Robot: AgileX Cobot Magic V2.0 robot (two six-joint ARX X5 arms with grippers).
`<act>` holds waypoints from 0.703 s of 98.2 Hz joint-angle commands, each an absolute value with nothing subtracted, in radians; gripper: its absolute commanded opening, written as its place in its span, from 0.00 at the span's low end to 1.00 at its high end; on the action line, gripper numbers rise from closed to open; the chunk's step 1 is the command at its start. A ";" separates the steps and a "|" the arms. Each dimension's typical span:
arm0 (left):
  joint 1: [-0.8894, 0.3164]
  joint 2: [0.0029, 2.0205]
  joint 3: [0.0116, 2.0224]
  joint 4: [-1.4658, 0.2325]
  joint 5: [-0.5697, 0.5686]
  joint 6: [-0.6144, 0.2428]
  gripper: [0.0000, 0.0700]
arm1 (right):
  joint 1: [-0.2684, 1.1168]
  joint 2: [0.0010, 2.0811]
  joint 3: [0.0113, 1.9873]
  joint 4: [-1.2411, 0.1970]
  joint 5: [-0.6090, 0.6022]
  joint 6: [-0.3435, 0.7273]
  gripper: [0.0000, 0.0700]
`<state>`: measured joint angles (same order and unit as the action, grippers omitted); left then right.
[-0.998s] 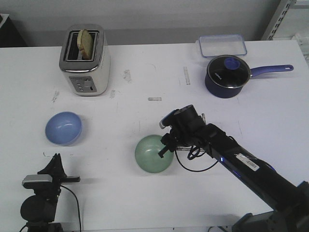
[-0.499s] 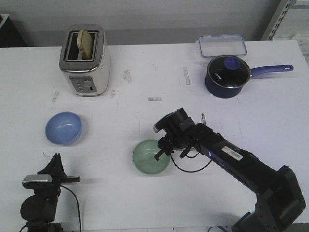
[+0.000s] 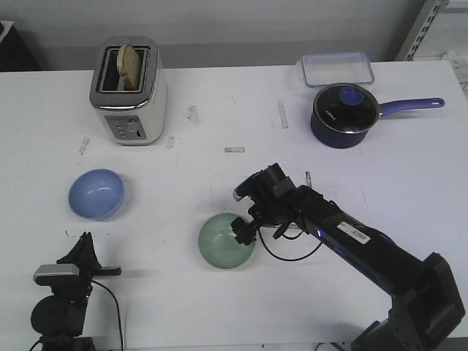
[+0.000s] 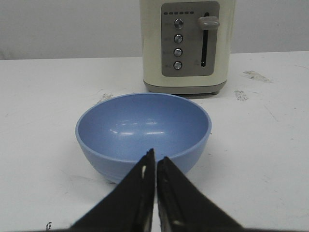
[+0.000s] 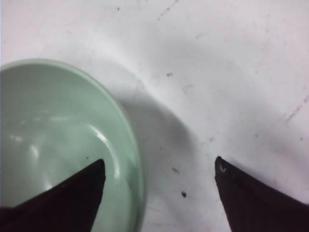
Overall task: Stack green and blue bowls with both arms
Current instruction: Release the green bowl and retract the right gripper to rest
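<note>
A scuffed white table [image 3: 219, 95] meets a grey wall. The smooth, round green bowl [image 3: 226, 240] sits near centre, its rim between the right gripper's [image 3: 242, 232] spread jaws. The glossy blue bowl [image 3: 96, 194] rests left, just beyond the clenched, empty left gripper [image 4: 155, 166].

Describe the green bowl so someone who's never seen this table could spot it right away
From the cream toaster at the table's back left, look toward the near middle. The green bowl sits at the right gripper, one finger over its rim; the only other bowl is blue.
</note>
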<state>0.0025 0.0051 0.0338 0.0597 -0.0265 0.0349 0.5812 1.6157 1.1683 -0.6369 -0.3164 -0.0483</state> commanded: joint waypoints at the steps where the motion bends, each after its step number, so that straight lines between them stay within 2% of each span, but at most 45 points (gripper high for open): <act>1: 0.004 0.003 0.013 0.072 -0.025 0.033 0.00 | 0.581 1.574 1.219 -0.622 -0.316 -0.056 0.70; 8: 0.004 0.003 0.013 0.072 -0.025 0.033 0.00 | 0.570 1.532 1.237 -0.621 -0.313 -0.056 0.64; 14: 0.004 0.003 0.013 0.072 -0.025 0.033 0.00 | 0.558 1.497 1.251 -0.612 -0.313 -0.057 0.54; 32: 0.004 0.003 0.013 0.072 -0.025 0.033 0.00 | 0.480 1.373 1.258 -0.573 -0.255 -0.056 0.01; 51: 0.004 0.003 0.013 0.072 -0.025 0.033 0.00 | 0.366 1.258 1.254 -0.607 -0.045 -0.056 0.00; 69: 0.004 0.003 0.013 0.073 -0.025 0.033 0.00 | 0.216 1.111 1.124 -0.582 -0.025 -0.057 0.00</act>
